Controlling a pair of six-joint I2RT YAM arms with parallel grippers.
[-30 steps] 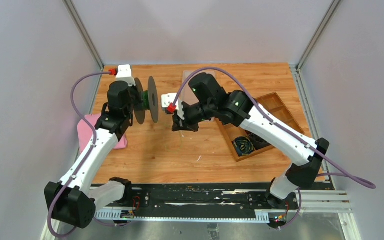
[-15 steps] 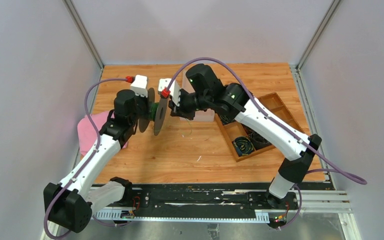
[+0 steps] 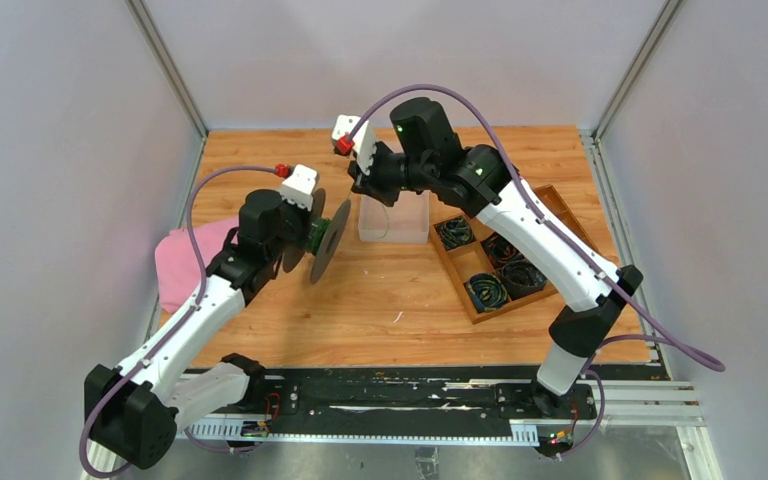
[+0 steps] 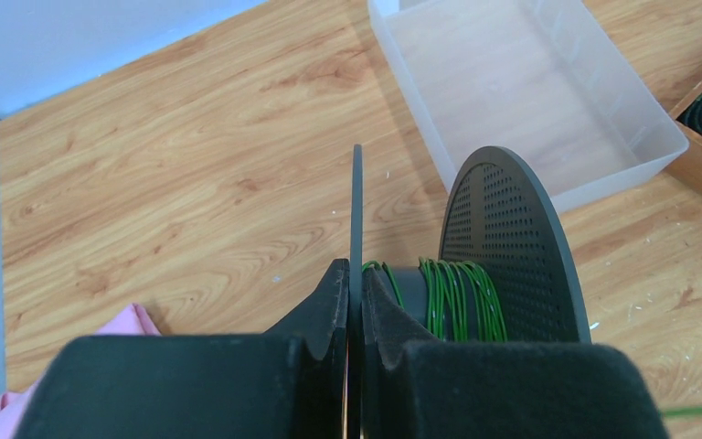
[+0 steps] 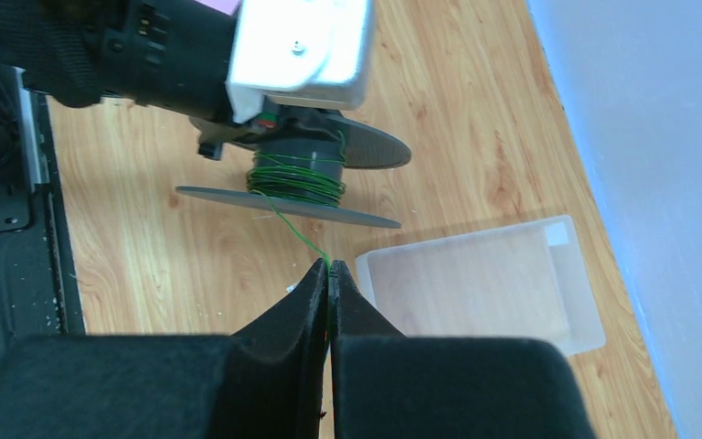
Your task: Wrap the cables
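A shallow wooden tray (image 3: 457,281) divided into compartments is sitting at the right of the wooden table (image 3: 400,300). Four dark coiled cable bundles (image 3: 486,291) are showing in it, each lying in its own compartment, and the right arm is crossing over part of the tray. A clear rectangular plastic bin (image 3: 395,235) is standing just left of the tray. A crumpled pink cloth (image 3: 185,262) is lying at the table's left edge. There is one tray, one bin, one cloth and one black plastic spool (image 3: 328,240) with two round flanges.

The left gripper (image 4: 355,279) is clenching the thin edge of one flange, holding the spool off the table to the left of the bin. The thin green wire cable (image 4: 448,297) is sitting wound around the spool's grey hub, between the flanges. The right gripper (image 5: 329,267) is pinching a single loose strand that is running from the hub to its closed fingertips, near the bin's far left corner.

Only the top view is showing all the tray's coils and the whole cloth. Only the left wrist view is showing the perforations in the other flange. The right wrist view alone is showing the strand reaching the fingertips
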